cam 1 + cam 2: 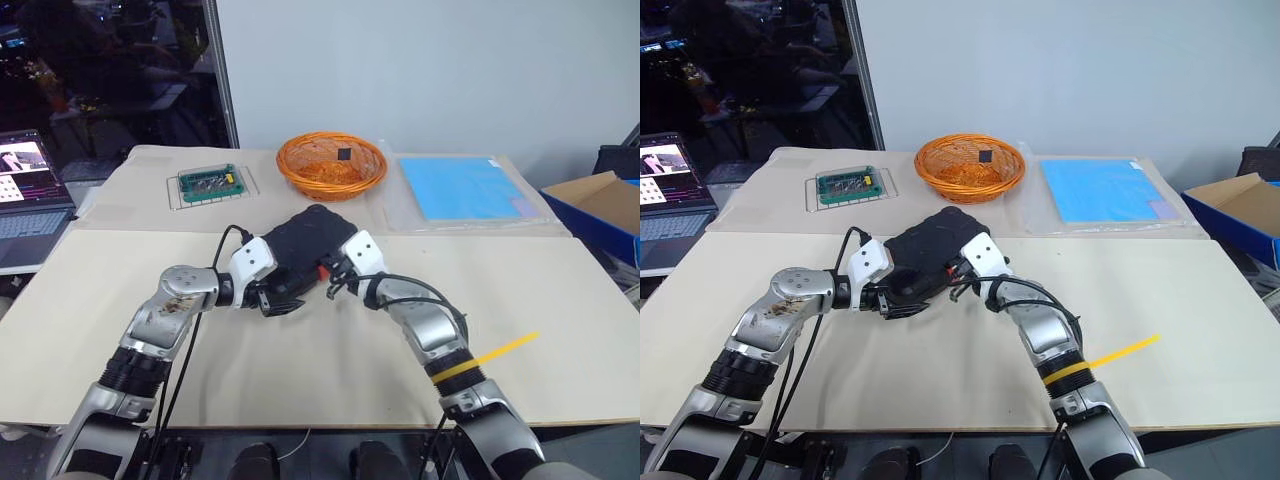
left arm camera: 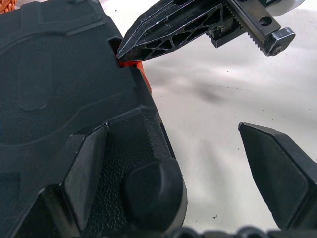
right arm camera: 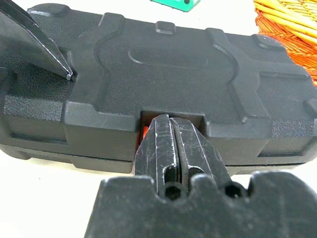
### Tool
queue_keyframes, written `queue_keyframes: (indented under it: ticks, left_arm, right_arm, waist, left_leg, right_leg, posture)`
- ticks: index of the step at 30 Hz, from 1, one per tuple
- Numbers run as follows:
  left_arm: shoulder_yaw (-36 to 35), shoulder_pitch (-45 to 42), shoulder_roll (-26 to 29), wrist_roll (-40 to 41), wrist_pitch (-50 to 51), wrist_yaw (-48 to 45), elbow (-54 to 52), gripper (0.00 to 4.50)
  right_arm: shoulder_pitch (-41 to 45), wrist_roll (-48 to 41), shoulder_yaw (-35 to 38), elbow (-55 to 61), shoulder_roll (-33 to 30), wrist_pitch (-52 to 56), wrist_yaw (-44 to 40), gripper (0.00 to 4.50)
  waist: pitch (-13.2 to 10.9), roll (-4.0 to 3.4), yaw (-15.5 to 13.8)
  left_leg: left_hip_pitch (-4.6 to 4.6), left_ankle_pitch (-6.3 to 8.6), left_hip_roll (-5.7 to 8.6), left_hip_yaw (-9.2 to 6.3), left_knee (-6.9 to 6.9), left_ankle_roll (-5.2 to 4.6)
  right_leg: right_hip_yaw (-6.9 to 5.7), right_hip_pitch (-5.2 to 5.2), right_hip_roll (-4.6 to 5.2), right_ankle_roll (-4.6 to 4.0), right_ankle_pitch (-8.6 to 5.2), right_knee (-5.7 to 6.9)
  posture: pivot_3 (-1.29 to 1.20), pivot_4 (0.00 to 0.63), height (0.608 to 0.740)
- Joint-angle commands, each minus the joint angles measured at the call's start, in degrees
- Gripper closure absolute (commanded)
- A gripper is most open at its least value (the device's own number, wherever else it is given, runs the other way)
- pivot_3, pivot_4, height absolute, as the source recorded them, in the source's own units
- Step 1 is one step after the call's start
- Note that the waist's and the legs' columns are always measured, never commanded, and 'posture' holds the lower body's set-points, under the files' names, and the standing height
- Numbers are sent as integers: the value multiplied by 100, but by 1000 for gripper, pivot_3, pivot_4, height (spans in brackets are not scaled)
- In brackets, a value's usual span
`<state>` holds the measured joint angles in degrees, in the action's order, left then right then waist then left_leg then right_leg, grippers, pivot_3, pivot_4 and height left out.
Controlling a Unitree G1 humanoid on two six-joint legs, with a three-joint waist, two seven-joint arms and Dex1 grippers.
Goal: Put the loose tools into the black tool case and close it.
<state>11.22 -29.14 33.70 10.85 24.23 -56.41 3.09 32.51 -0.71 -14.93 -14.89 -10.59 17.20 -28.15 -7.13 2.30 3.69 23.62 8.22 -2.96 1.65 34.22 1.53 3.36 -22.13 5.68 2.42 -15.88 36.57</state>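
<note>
Right wrist view: case (image 3: 163, 74), black, lid down, lying on the table (image 1: 300, 380) just in front of the basket (image 1: 331, 165). Right gripper (image 3: 171, 144): fingers pressed together, tips at the orange latch (image 3: 142, 133) in the case's front edge notch. Left gripper (image 2: 188, 163): jaws spread wide, one finger (image 2: 86, 168) resting on the case's corner, the other over bare table. Circuit board (image 1: 211, 182) and blue mat (image 1: 468, 188) beyond.
</note>
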Motion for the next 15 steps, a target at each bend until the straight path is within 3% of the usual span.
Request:
queue_keyframes:
  ticks: [1, 7, 15]
  left_arm:
    - [96, 15, 4, -100, 231, 28, 80, 0]
    - [89, -3, -2, -97, 270, 37, 49, 0]
    - [85, 56, -4, -101, 279, 55, 6, 0]
  right_arm:
    - [-347, 254, -196, -479, -145, 792, -32, 4443]
    - [-356, 253, -233, -305, -156, 984, -58, 4443]
    - [-477, 236, -272, 22, -227, 1332, -85, 4443]
  waist:
    - [0, 0, -1]
    - [1, -4, -25]
    - [-1, -7, -76]
  left_leg:
    - [2, 0, 0, 0, -2, 0]
    - [1, 0, -1, 4, -47, 0]
    - [2, 0, -2, 5, -47, 0]
  right_leg:
    - [-3, -1, 2, 0, 0, -4]
    - [-104, -1, 75, -4, 3, -53]
    - [-124, -4, 84, -3, 3, -58]
  posture:
    - [0, 150, 740]
    - [0, 150, 740]
    - [0, 150, 740]
